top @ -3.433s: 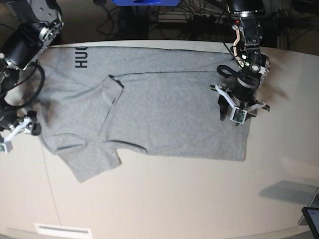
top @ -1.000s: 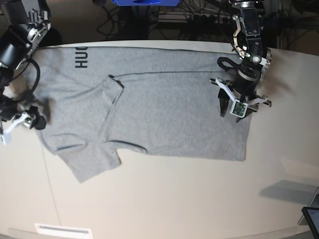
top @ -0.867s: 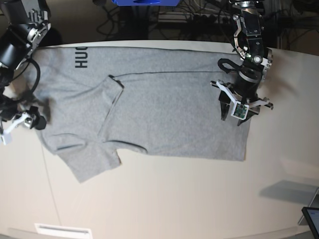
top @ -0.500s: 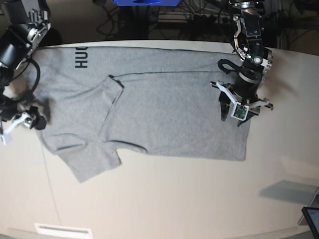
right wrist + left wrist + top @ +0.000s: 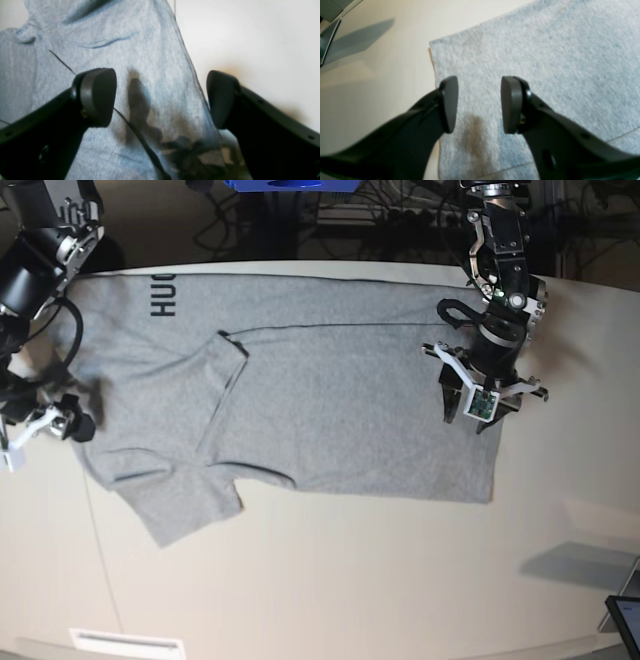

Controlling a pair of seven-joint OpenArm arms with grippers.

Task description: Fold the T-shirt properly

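You have one lengthwise fold laid: the T-shirt lies flat across the far half of the table, near sleeve unfolded. The left gripper hovers half spread over the right hem; the right gripper is spread wide over the left edge. Neither holds cloth. Remaining folds are pending.

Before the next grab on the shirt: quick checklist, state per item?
1. Left claw open, nothing held: ok.
2. Left claw over the shirt hem, near its corner: ok.
3. Right claw open wide, empty: ok.
4. Right claw straddles the shirt's edge, one finger over bare table: ok.
5. Shirt flat: not ok, one long side and a sleeve already folded in, wrinkles near the right claw.
6. Claws touching cloth: no, both above it.
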